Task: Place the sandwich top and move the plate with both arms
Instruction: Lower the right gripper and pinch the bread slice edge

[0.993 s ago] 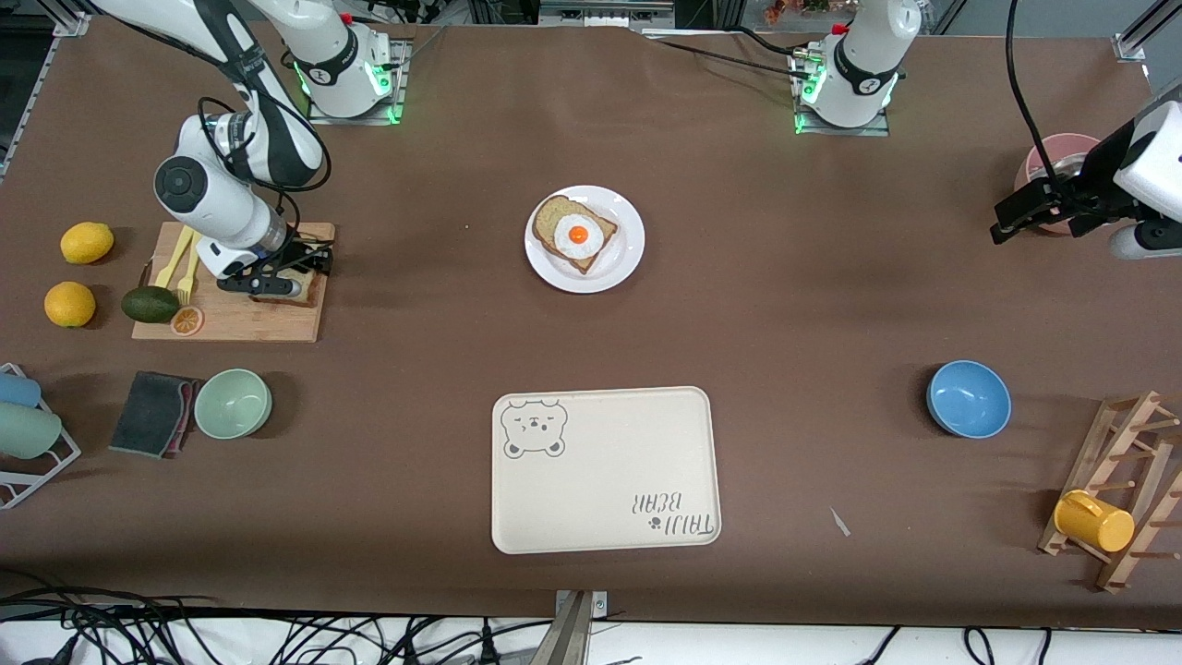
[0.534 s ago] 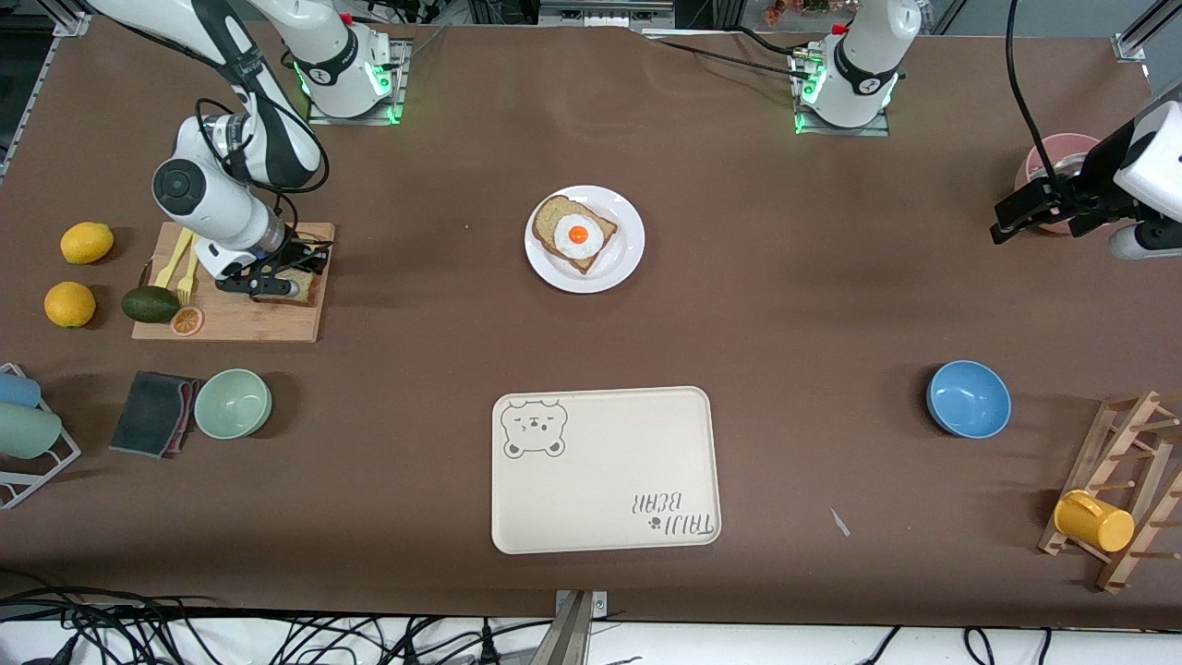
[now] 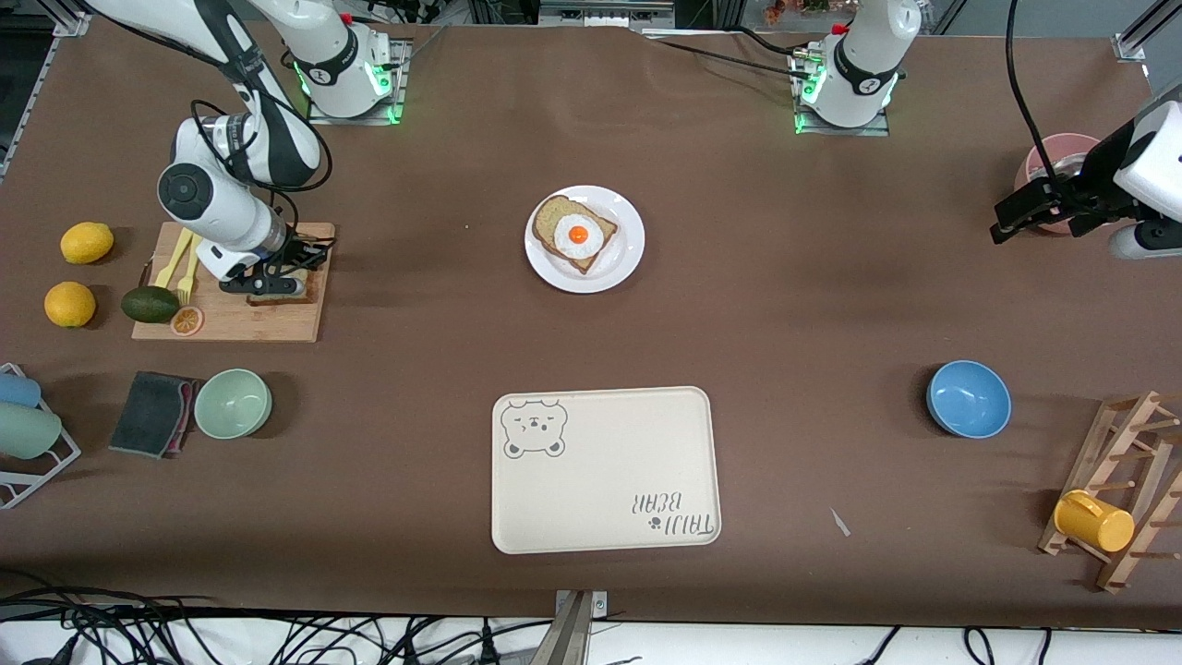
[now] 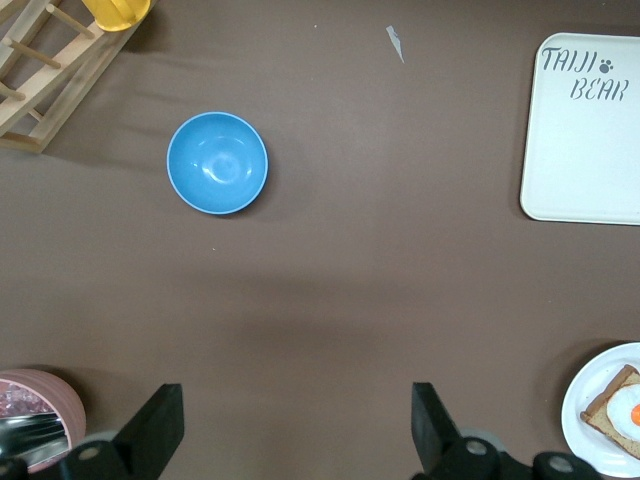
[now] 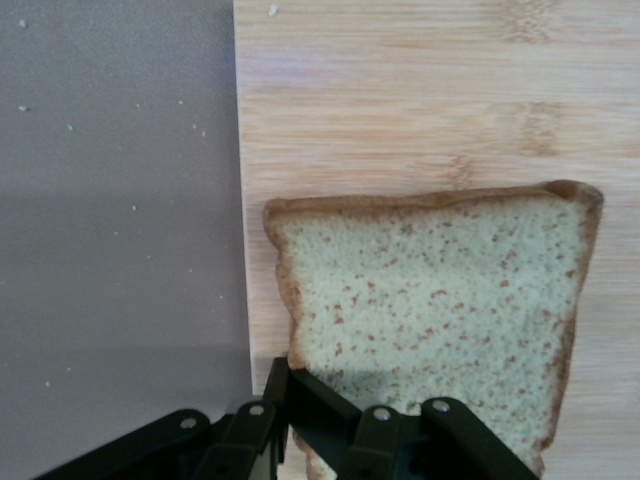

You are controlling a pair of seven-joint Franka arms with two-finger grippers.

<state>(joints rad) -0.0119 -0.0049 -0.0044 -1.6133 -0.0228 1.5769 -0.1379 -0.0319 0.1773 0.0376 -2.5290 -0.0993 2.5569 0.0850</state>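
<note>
We have the right gripper (image 5: 325,425) clamped on the sandwich top (image 5: 440,310) at its crust edge — soft, light (crushes easily); left gripper (image 4: 290,430) waits, fingers apart

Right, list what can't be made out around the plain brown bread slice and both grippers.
- Plain speckled tan bread slice: front view, mostly covered by the right gripper; right wrist view, its gripped edge is partly hidden by the fingers.
- Whether it has left the bamboo cutting board: unclear in both views.
- Left gripper, open: its base is cropped in the left wrist view.
</note>
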